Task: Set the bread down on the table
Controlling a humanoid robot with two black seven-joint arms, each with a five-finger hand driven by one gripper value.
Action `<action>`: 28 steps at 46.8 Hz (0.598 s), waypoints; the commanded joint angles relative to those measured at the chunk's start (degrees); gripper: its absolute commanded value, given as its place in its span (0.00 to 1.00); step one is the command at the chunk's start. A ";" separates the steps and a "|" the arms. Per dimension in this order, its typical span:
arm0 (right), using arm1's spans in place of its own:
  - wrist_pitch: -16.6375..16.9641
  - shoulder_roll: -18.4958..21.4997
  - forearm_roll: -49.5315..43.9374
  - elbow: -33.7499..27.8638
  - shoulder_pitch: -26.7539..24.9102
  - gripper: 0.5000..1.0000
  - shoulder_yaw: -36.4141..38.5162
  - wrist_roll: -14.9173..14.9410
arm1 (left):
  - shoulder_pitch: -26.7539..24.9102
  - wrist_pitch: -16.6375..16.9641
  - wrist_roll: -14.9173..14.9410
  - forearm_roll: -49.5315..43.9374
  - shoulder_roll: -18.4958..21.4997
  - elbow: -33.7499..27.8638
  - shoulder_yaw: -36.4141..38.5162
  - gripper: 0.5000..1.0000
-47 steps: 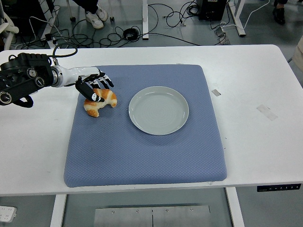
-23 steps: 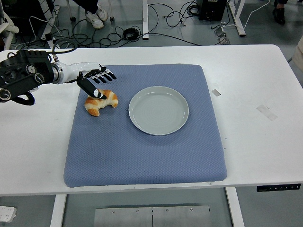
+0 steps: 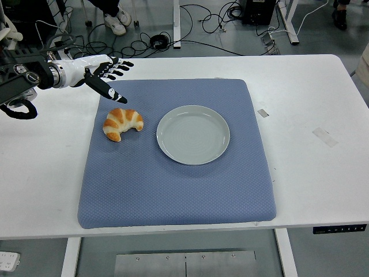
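The left hand (image 3: 106, 72) hangs above the table (image 3: 311, 92) at the far-left corner of the mat (image 3: 173, 184), its fingers spread apart and holding nothing. One black finger points down and to the right, toward the bread (image 3: 121, 123), and stops short of it with bare mat between tip and crust. The hand looks raised clear of the surface, though how high is hard to judge from this angle.

From the hand, the bread lies nearer the camera and a little to the right. It is a croissant resting on the mat, near the mat's left edge and just left of the plate (image 3: 193, 134), with a narrow strip of mat between them. Its long axis runs from lower left to upper right, curved like a crescent with the horns turned down toward the near edge, so it lies roughly across the line from the hand.

The right hand does not show at all, so the left hand is the only one within reach of the bread. The plate is empty. As the bread sits free on the mat and not on the plate, the placing looks done; strictly it rests on the mat that covers the table, not on bare white tabletop
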 commanded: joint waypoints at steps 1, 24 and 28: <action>0.00 0.00 0.00 0.00 0.00 1.00 0.00 0.00 | 0.05 -0.02 -0.01 -1.34 0.37 0.29 -0.99 0.94; 0.00 0.00 0.00 0.00 0.00 1.00 0.00 0.00 | 0.05 -0.02 -0.09 -9.43 0.20 10.30 -6.62 0.94; 0.00 0.00 0.00 0.00 0.00 1.00 0.00 0.00 | 0.05 0.06 -0.01 -11.97 0.11 11.97 -6.62 0.94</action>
